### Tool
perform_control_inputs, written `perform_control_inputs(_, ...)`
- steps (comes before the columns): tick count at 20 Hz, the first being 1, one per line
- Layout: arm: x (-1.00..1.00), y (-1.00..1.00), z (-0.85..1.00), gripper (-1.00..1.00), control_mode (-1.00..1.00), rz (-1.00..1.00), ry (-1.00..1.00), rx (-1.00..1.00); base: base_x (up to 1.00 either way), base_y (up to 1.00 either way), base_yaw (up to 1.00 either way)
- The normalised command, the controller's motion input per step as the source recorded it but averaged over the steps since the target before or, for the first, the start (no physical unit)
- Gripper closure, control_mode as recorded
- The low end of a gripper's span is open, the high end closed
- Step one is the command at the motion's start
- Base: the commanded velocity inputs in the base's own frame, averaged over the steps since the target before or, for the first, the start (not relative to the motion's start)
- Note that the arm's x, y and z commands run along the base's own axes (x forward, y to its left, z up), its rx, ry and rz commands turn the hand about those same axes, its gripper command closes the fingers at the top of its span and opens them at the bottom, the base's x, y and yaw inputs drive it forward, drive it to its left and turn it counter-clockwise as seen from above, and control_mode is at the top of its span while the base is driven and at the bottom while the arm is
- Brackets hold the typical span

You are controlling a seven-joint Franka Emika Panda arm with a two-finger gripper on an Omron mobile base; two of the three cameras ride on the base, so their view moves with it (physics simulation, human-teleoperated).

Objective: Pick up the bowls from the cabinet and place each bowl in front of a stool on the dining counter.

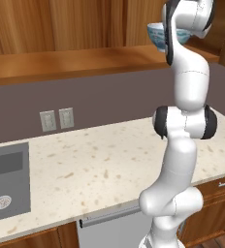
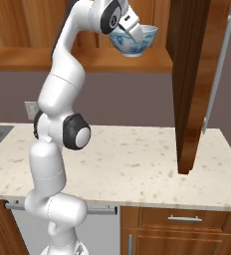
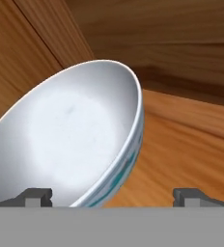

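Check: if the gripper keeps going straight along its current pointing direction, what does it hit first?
Probably the patterned bowl: its rim sits between the open fingertips of the gripper. Beyond lies the cabinet shelf; depth is unclear.

Arm (image 2: pixel 62 84) stretched tall, elbow bent, wrist tipped forward and down. Gripper (image 3: pixel 112 195) up high, jaws spread wide, nothing clamped.

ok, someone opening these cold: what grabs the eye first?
The white arm reaching high to the wooden cabinet, its open gripper straddling the rim of a white bowl with blue-green pattern on the shelf. In the hand view the bowl's pale inside looms close. Below lies a speckled counter with a grey sink at its left.
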Motion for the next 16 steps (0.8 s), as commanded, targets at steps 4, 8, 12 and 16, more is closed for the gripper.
perform_control_inputs(4, 0.31, 0.0, -0.26, -1.0, -1.0, 0.0, 0.0, 0.0, 0.0, 0.0, 0.0)
perform_control_inputs(8, 0.3, -0.04, -0.04, -1.0, -1.0, 0.0, 0.0, 0.0, 0.0, 0.0, 0.0)
perform_control_inputs(12, 0.24, -0.05, 0.0, -1.0, -1.0, 0.0, 0.0, 0.01, 0.0, 0.0, 0.0)
perform_control_inputs(16, 0.12, -0.03, 0.0, -1.0, -1.0, 0.0, 0.02, 0.01, 0.0, 0.0, 0.0)
